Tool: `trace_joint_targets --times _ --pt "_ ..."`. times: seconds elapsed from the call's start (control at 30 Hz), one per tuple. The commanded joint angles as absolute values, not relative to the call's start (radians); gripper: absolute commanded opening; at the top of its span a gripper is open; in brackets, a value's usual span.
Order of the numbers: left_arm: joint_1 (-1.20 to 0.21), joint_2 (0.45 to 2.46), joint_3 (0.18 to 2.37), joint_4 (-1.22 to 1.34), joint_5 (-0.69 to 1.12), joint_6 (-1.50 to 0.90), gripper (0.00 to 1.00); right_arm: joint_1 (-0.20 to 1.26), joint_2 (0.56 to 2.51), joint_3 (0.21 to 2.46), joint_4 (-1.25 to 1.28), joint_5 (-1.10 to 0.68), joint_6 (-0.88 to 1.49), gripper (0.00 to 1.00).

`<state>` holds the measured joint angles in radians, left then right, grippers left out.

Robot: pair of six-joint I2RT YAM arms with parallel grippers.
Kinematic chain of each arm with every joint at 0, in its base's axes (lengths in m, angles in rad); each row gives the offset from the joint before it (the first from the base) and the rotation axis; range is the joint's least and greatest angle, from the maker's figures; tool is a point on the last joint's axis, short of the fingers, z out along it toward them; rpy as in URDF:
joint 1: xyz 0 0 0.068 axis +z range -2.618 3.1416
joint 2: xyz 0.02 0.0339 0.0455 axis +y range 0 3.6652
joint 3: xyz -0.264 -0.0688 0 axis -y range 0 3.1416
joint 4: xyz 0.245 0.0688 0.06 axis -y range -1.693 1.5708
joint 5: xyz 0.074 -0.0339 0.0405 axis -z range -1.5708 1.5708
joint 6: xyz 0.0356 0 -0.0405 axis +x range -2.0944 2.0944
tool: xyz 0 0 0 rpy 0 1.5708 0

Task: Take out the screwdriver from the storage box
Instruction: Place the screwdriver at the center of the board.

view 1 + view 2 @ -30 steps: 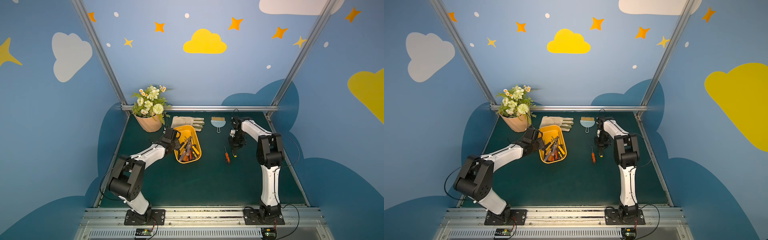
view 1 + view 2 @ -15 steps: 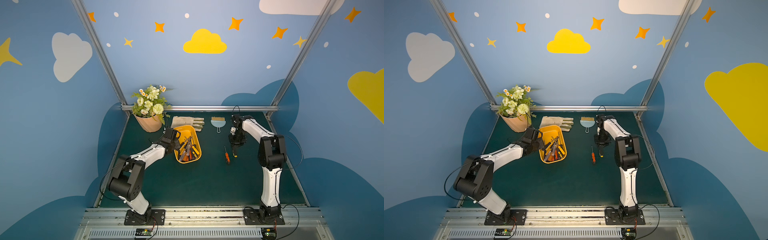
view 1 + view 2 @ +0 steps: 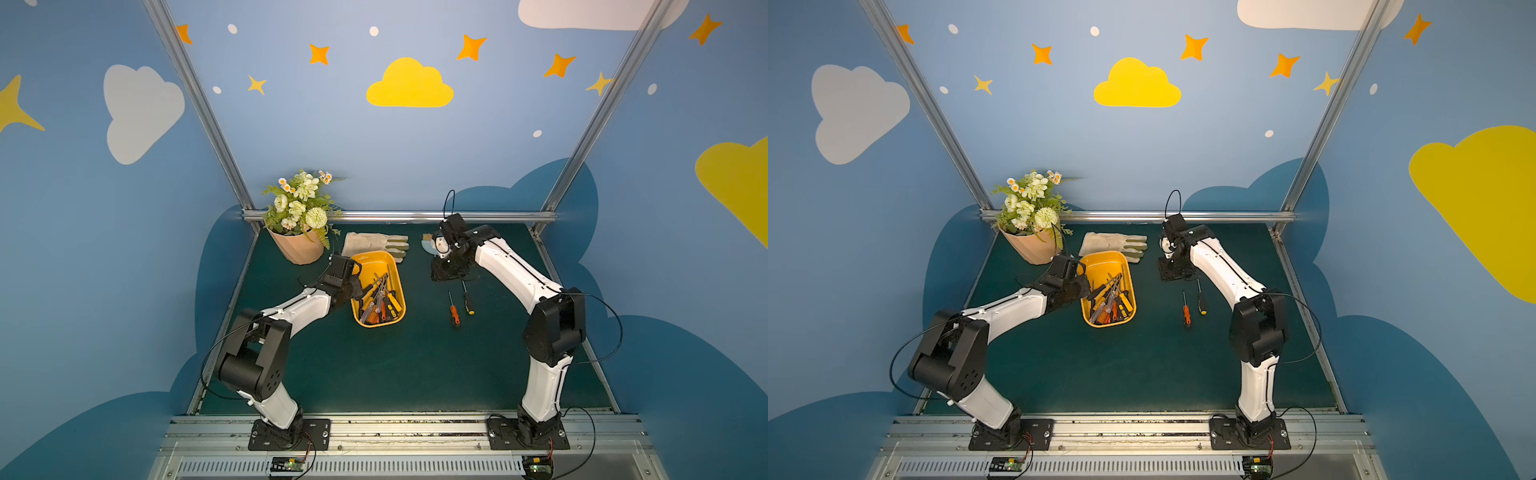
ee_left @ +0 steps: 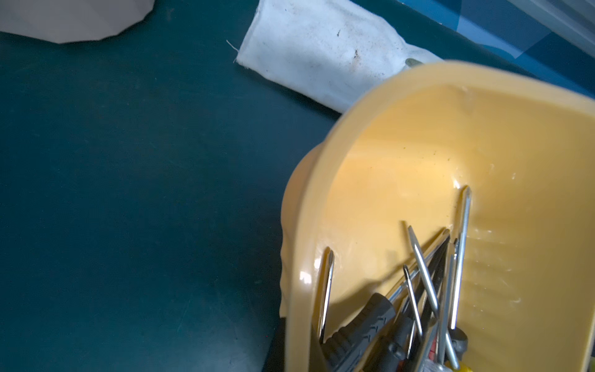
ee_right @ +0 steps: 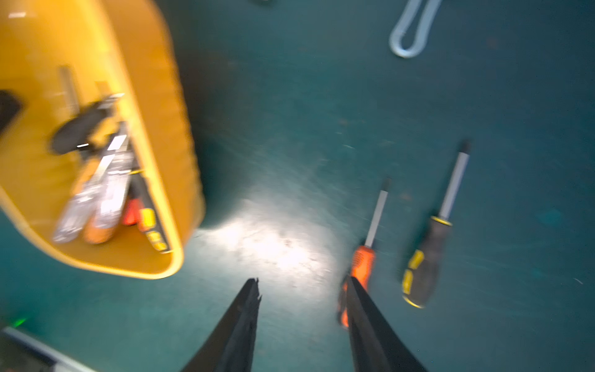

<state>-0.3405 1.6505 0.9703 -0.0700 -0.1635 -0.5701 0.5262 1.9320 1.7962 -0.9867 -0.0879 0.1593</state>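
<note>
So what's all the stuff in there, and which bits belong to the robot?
storage box: one, yellow-orange, on the mat in front of the glove
screwdrivers in the box: several, tangled; orange, yellow and black handles
orange screwdriver: one, on the mat outside the box
black-and-yellow screwdriver: one, beside the orange one
glove: one, beige
flower pot: one, peach, back corner
brush: one, pale blue, partly hidden
mat: one, dark green
left gripper: black, shut on the box's wall
right gripper: black, open, empty
</note>
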Motion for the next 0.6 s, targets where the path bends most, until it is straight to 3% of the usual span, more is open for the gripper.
trace_joint_targets --times 0.0,0.57 --pt "-0.342 1.605 0.997 0.02 -0.123 -0.571 0.02 0.575 1.898 1.821 -0.939 -0.154 0.199 0.5" --pt "-0.345 1.571 0.938 0.122 -0.106 -0.584 0.03 0.688 2.02 1.847 -0.806 -0.326 0.333 0.53"
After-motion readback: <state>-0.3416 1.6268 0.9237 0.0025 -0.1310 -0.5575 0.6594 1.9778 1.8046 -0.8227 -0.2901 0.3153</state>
